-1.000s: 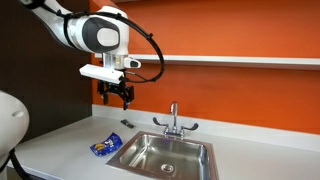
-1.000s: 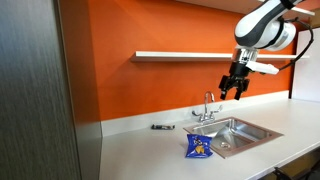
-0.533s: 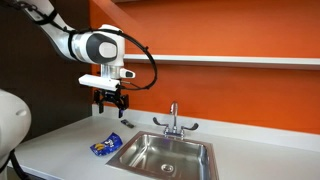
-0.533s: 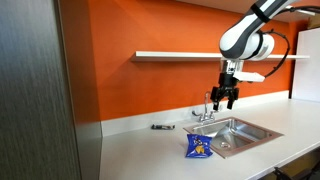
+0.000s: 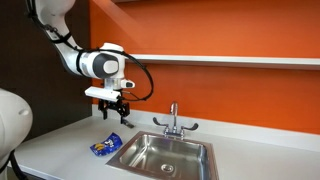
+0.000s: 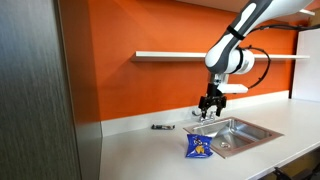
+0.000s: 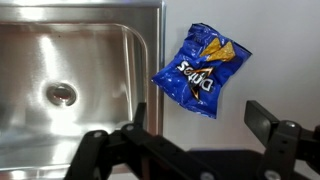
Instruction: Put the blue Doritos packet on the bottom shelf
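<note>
Approach in hand; jaws are hanging wide and empty above the chip packet, which is lying flat on the desk just beside the sink. Next move is probably calling for lowering onto it, then closing.

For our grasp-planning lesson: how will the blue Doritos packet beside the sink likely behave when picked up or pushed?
The blue Doritos packet looks crinkled and puffy, so it probably crumples rather than staying stiff, and is likely light. Its glossy film on the smooth counter suggests it would slide if pushed. Lying flat, it seems unlikely to roll.
</note>
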`<state>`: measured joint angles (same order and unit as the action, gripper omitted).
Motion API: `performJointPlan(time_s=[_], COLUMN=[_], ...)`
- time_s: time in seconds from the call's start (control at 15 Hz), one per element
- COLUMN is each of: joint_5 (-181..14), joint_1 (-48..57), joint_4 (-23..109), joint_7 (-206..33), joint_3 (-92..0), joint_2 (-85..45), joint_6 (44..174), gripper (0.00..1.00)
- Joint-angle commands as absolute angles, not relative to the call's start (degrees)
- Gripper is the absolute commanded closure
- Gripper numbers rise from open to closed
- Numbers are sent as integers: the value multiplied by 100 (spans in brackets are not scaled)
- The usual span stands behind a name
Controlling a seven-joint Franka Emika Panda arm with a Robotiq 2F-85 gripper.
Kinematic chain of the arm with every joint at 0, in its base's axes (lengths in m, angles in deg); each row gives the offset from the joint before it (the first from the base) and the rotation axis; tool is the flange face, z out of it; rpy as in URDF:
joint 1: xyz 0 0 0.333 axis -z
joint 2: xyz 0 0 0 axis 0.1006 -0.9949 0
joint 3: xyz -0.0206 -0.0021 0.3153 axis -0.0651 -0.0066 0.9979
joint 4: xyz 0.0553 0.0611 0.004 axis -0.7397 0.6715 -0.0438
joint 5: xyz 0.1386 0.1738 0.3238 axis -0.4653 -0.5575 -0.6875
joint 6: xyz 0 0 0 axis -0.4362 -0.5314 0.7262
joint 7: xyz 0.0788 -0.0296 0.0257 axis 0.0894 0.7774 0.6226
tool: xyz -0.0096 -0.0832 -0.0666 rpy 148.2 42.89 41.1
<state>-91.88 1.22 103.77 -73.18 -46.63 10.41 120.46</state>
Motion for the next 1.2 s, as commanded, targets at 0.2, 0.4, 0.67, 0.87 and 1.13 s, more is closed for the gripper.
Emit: performJointPlan(time_s=[0.2,0.4,0.67,0.87,1.13], joint_5=[-8248,-8302,-8383,-8459,-8577], joint_1=[284,197,145,132,102], joint_4=[9743,9651,9627,9657,9657], joint_7=[-8471,-8623,-8730,-8761,-8737], joint_3=[-4156,-4106,-4070,-4030,-3953], joint_2=[-373,-751,-1025,-1113,-1238], joint_6=[12423,12480,12492,12520,12545], gripper=[0,0,0,0,0])
